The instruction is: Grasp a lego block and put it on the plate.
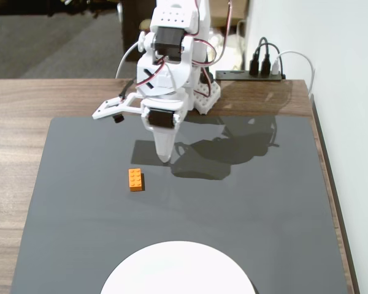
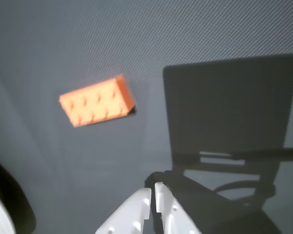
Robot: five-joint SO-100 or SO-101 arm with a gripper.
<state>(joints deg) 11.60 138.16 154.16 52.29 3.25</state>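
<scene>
The white two-finger plastic claw (image 2: pixel 153 192) has its fingertips pressed together with nothing between them, and it hangs tip-down over the dark grey mat (image 1: pixel 264 208). In the fixed view the small bright orange rectangular plastic lego block (image 1: pixel 135 179) lies flat on the mat, studs up, just left of and nearer than the claw tip, apart from it. The wrist view shows the brick (image 2: pixel 97 101) up and to the left of the fingertips, turned at a slant.

The large white round flat plate (image 1: pixel 178 269) sits at the near edge of the mat, well apart from the brick.

The likely trouble, as I judge it: if the claw descends without spreading first, the closed tips would knock the brick aside instead of straddling it. The brick's slant also matters; fingers closing on its corners could twist it or squeeze it out. A grip too near one end might let it tip and drop before reaching the plate.
</scene>
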